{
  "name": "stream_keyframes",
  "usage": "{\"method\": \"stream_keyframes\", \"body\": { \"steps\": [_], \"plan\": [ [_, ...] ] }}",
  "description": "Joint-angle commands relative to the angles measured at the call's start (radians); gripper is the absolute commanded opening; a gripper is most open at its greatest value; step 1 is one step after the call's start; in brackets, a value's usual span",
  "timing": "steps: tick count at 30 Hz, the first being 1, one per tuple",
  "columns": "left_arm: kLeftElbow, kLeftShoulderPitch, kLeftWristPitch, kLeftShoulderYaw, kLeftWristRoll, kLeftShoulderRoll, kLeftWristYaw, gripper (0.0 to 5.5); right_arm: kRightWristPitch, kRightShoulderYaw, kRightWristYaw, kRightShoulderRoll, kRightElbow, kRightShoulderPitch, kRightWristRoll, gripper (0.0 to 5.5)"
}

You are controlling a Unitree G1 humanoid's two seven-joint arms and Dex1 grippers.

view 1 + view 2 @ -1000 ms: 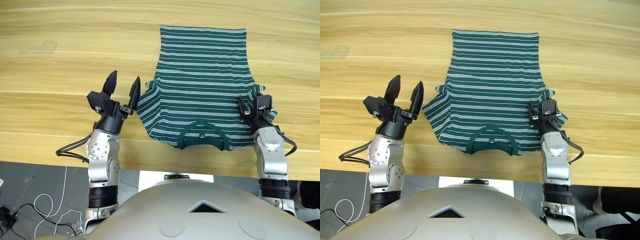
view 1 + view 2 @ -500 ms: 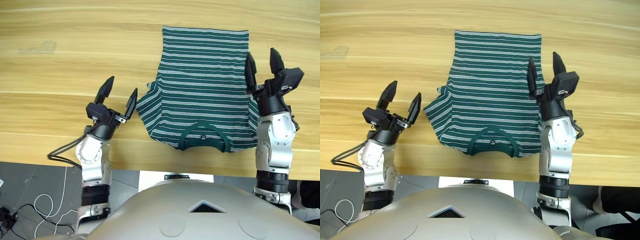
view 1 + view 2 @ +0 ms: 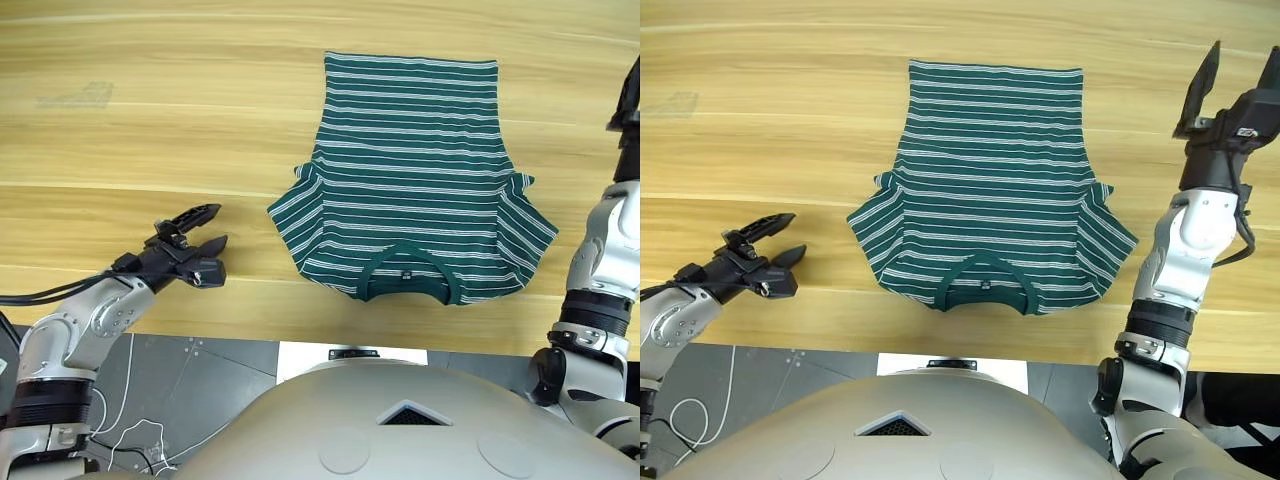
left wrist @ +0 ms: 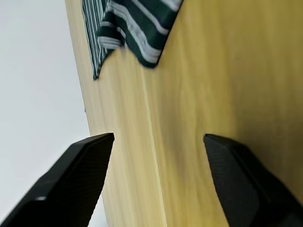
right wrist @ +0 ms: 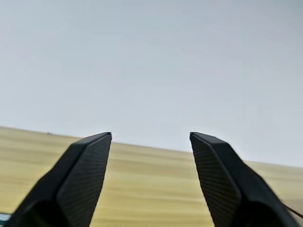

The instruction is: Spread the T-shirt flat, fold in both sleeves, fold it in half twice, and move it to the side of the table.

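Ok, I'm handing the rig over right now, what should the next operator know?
Left claw: open, over the near edge of the table, left of the T-shirt, not touching it.
Right claw: open, up in the air right of the T-shirt, holding nothing.
T-shirt: flat on the table, collar toward the robot, both sleeves out.
Done: spreading.
Left: fold sleeves in, halve twice, move it aside.

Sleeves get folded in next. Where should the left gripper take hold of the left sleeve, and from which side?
Probably its outer cuff, approached from the robot's left, where the open left gripper is. The T-shirt lies flat and that cuff sticks out sideways on the table.
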Motion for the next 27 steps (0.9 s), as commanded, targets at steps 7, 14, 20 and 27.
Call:
{"method": "stream_keyframes", "body": {
  "steps": [7, 14, 20, 27],
  "plan": [
    [0.118, -0.165, -0.006, -0.264, 0.087, -0.075, 0.021, 3.52, 0.107, -0.014, 0.004, -0.005, -0.195, 0.030, 0.033, 3.06],
    [0.276, -0.304, 0.021, -0.372, 0.121, -0.109, 0.092, 3.52, 0.118, -0.020, 0.006, 0.003, -0.228, 0.078, 0.045, 3.06],
    [0.310, -0.328, 0.029, -0.414, 0.122, -0.083, 0.125, 3.52, 0.119, -0.015, 0.007, 0.008, -0.228, 0.088, 0.049, 3.06],
    [0.340, -0.371, 0.026, -0.469, 0.137, -0.085, 0.142, 2.62, 0.124, -0.020, 0.010, 0.009, -0.231, 0.093, 0.060, 3.06]
  ]
}}
